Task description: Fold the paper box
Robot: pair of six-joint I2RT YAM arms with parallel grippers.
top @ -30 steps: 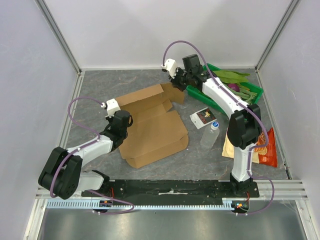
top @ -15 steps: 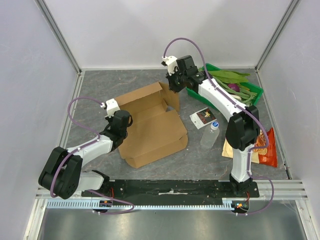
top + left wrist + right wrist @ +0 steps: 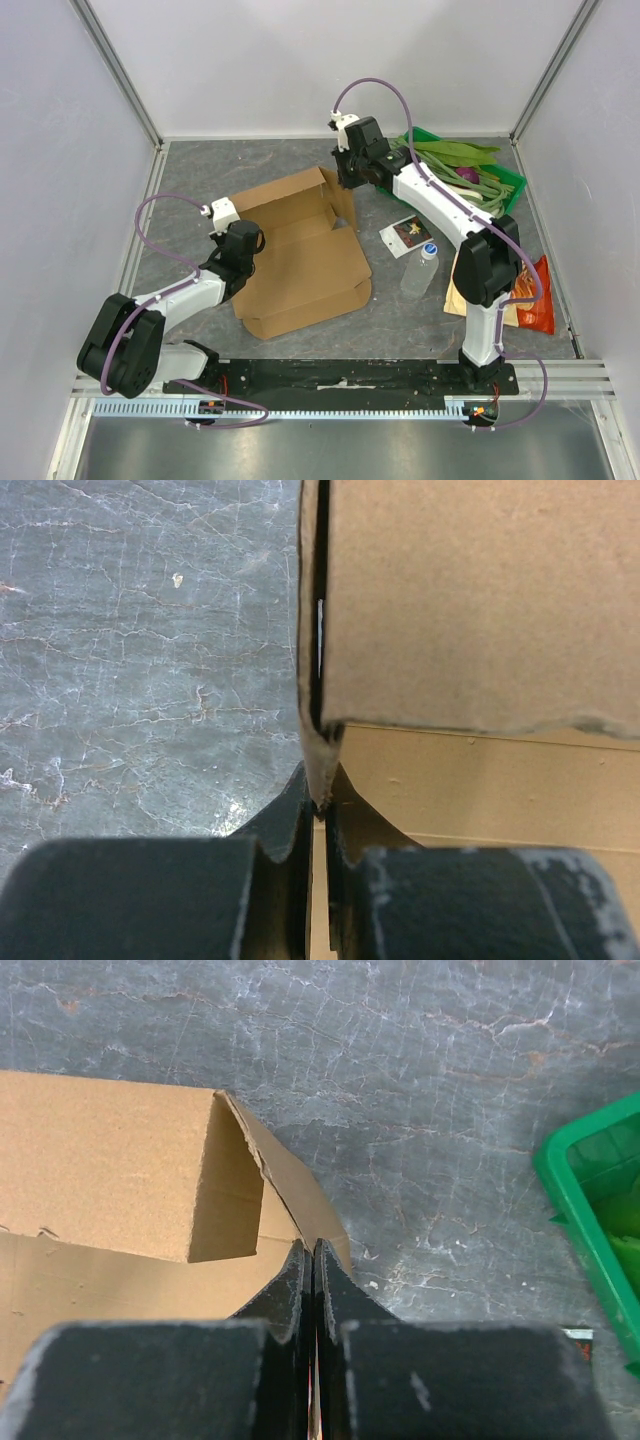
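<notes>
The paper box (image 3: 300, 265) lies part folded in the middle of the table, brown and unprinted. My left gripper (image 3: 243, 268) is at its left edge. In the left wrist view that gripper (image 3: 320, 805) is shut on the lower corner of a raised cardboard wall (image 3: 480, 600). My right gripper (image 3: 346, 183) is at the box's far right corner, next to an upright flap (image 3: 341, 203). In the right wrist view its fingers (image 3: 313, 1248) are shut on the edge of the slanted flap (image 3: 295, 1185) beside a raised panel (image 3: 110, 1180).
A green tray (image 3: 508, 192) of vegetables stands at the back right, its corner (image 3: 590, 1230) close to the right gripper. A small printed packet (image 3: 407, 235), a clear bottle (image 3: 420, 270) and an orange snack bag (image 3: 530, 300) lie right of the box.
The right gripper has swung left and forward. The box's near right edge has slid slightly left. The left arm has held still.
</notes>
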